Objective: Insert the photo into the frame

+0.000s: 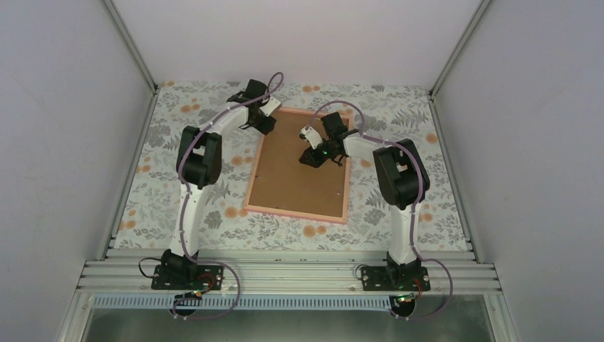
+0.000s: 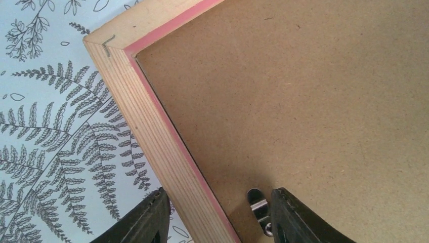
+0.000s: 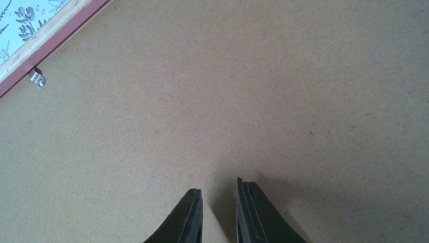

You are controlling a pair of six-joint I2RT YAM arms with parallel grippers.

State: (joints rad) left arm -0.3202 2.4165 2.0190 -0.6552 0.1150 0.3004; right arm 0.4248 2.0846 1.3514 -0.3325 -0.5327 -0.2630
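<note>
Watching top view: frame (image 1: 295, 214) lies face down mid-bench (image 1: 399, 114), brown backing board (image 1: 299, 182) up. Left jaws at its far-left corner, right jaws over board.

Left wrist: I see jaws open, straddling frame's side rail, inner one beside metal tab (image 2: 257, 202).

Right wrist: jaws barely parted, empty, tips close over board; contact I cannot tell.

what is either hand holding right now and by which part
Nothing is held. The left hand straddles the frame rail beside a metal tab, fingers apart, not closed on it. The right hand hangs over the backing board, narrow gap empty.
</note>
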